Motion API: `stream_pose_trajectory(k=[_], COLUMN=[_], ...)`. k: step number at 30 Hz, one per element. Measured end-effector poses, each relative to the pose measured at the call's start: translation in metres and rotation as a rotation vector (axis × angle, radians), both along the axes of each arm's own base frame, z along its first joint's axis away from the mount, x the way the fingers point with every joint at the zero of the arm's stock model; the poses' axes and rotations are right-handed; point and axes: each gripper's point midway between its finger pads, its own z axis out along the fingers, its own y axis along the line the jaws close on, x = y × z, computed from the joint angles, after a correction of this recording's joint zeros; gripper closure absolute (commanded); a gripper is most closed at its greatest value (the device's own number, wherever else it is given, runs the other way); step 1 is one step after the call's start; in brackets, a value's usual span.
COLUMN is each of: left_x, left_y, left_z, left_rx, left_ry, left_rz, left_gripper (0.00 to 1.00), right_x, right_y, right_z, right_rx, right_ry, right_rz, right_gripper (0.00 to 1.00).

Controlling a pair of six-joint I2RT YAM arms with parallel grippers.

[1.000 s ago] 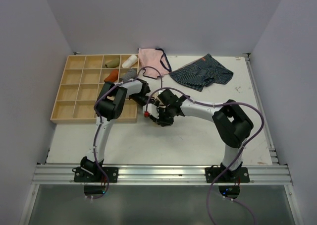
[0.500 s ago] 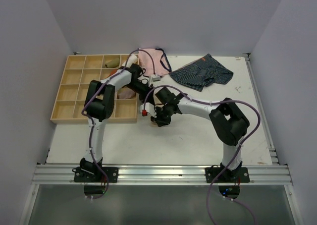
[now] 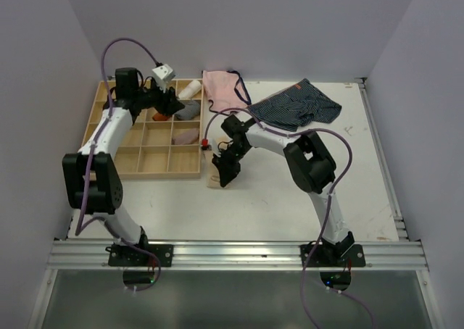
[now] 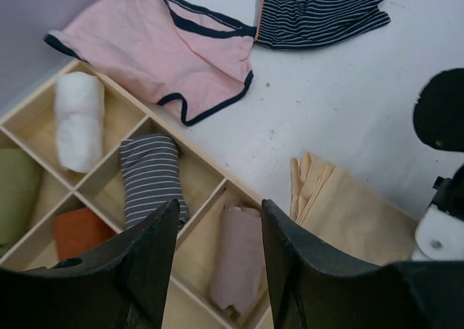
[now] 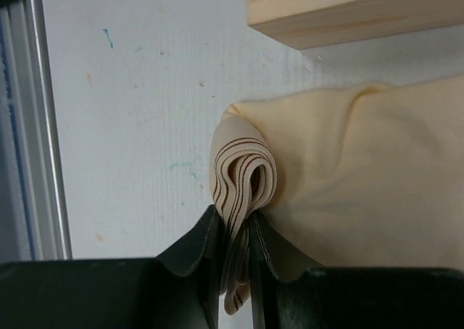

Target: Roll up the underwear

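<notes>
The underwear [image 3: 214, 178] is a pale peach-beige cloth lying on the white table just off the tray's near right corner. It also shows in the left wrist view [image 4: 341, 202]. My right gripper [image 3: 225, 168] is shut on its folded, brown-striped waistband [image 5: 243, 173], with the rest of the cloth [image 5: 362, 184] bunched beside the jaws [image 5: 233, 235]. My left gripper [image 3: 172, 99] is raised over the back of the tray, away from the underwear. It is open and empty [image 4: 217, 271].
A wooden compartment tray [image 3: 138, 175] holds rolled items: white [image 4: 78, 119], grey striped [image 4: 151, 173], orange [image 4: 83, 231], mauve [image 4: 239, 260]. A pink pair with dark trim [image 3: 221, 88] and a navy striped pair [image 3: 297, 106] lie at the back.
My left arm has swung up and to the left, from beside the right gripper to over the tray's back. My right gripper has drawn the underwear slightly left.
</notes>
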Motion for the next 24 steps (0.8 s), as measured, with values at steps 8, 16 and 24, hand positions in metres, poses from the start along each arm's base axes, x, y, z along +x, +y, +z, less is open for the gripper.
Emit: stream_pose_trajectory(k=[8, 16, 24], left_x=[-0.087, -0.184, -0.255], left_y=[0.005, -0.028, -0.065], left_z=[0.002, -0.066, -0.111], left_rx=[0.147, 0.314, 0.389], left_ry=[-0.238, -0.341, -0.447], left_rz=[-0.134, -0.472, -0.774], left_gripper=[0.46, 0.45, 0.42], right_x=[-0.003, -0.017, -0.027], right_y=[0.006, 0.014, 0.015], right_z=[-0.001, -0.005, -0.007], right_rx=[-0.054, -0.132, -0.158], right_ry=[0.274, 0.568, 0.780], right_rz=[-0.126, -0.233, -0.306], right_gripper=[1.00, 1.00, 1.00])
